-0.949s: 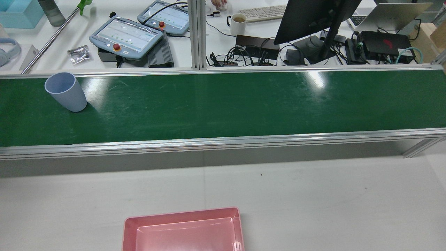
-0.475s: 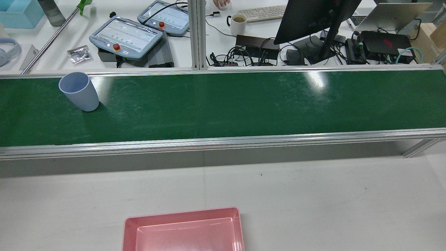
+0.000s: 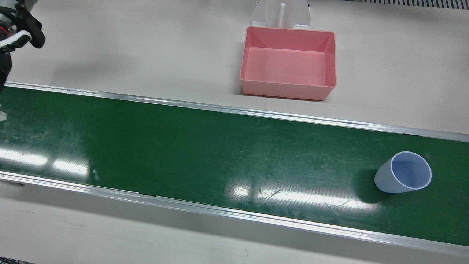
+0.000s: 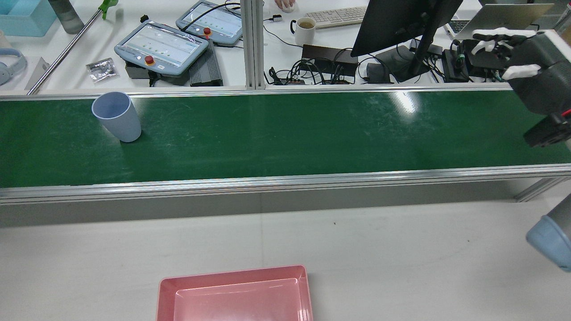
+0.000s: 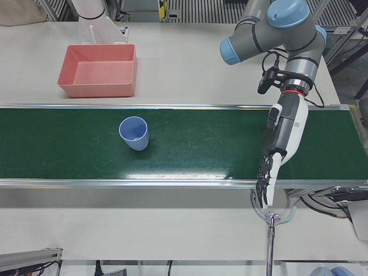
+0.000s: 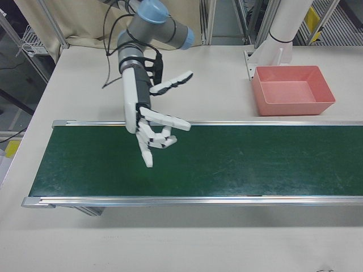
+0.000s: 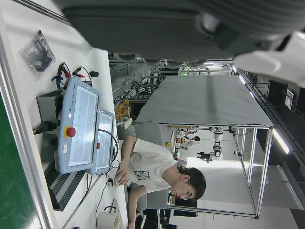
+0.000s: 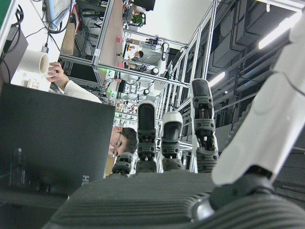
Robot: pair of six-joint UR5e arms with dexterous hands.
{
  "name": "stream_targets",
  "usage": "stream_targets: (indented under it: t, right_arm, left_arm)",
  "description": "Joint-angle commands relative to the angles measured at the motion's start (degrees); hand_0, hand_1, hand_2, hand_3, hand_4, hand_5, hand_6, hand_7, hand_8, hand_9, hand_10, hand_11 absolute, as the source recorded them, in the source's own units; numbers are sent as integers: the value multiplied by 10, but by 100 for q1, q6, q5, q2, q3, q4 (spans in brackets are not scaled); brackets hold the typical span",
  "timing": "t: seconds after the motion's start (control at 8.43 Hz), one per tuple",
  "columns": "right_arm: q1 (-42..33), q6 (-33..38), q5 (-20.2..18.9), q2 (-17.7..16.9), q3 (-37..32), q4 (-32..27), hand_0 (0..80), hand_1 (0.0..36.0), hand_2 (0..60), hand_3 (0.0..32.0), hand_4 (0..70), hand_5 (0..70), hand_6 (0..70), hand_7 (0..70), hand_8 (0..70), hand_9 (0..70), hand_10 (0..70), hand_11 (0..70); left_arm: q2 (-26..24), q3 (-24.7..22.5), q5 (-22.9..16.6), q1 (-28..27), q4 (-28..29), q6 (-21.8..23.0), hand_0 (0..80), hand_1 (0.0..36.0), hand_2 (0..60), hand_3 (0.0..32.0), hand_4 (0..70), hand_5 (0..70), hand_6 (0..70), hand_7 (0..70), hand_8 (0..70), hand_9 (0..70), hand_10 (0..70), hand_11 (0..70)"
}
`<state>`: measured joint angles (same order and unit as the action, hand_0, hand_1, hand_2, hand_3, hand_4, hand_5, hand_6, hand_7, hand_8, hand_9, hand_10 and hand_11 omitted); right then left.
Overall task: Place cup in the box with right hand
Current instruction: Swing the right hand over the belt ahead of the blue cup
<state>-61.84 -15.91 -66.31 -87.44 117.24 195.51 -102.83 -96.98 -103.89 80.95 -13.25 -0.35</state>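
A pale blue cup point(image 4: 117, 117) stands upright and alone on the green belt, toward the left of the rear view; it also shows as the cup point(image 3: 403, 178) and the cup point(image 5: 134, 133). The pink box point(image 4: 234, 294) sits empty on the white table; the front views show the same box point(image 3: 289, 62) point(image 6: 292, 90). My right hand point(image 6: 156, 127) hovers over the other end of the belt, open with fingers spread, far from the cup; the rear view catches this hand point(image 4: 517, 53). My left hand point(image 5: 276, 155) hangs open over the belt's end, fingers pointing nearly level.
The belt point(image 4: 285, 133) runs between aluminium rails. Beyond it a desk holds teach pendants point(image 4: 163, 47), a mug point(image 4: 305, 29), a monitor point(image 4: 401, 22) and cables. A person point(image 7: 157, 167) sits at that desk. A right-arm joint point(image 4: 551, 243) juts in at the lower right.
The cup has travelled to the right along the belt in the rear view. My right hand and arm have come into that view at the right edge.
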Motion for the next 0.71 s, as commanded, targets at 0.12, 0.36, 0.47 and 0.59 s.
stream_targets:
  t: [0.12,0.36,0.47,0.59]
  right_arm:
    - [1594,-621,1900,1053,-157,532,504,8,0,0,329,46,266,700,237,468,53,84]
    - [1727,-1008,2296,1499,-401,637,505,11,0,0,379,42,273,700,234,464,37,59]
    - [1736,-1054,2333,2015,-856,716,505,22,0,0,416,39,277,700,229,456,34,54]
    - [1762,-1054,2333,2482,-1348,725,503,29,0,0,473,36,290,700,232,457,33,52]
  left_arm:
    - [-9,-5,0,0,-37,0,0,0,0,0,0,0,0,0,0,0,0,0]
    - [-9,-5,0,0,-11,0,0,0,0,0,0,0,0,0,0,0,0,0]
    - [-9,4,0,0,-2,0,0,0,0,0,0,0,0,0,0,0,0,0]
    - [-9,4,0,0,7,0,0,0,0,0,0,0,0,0,0,0,0,0]
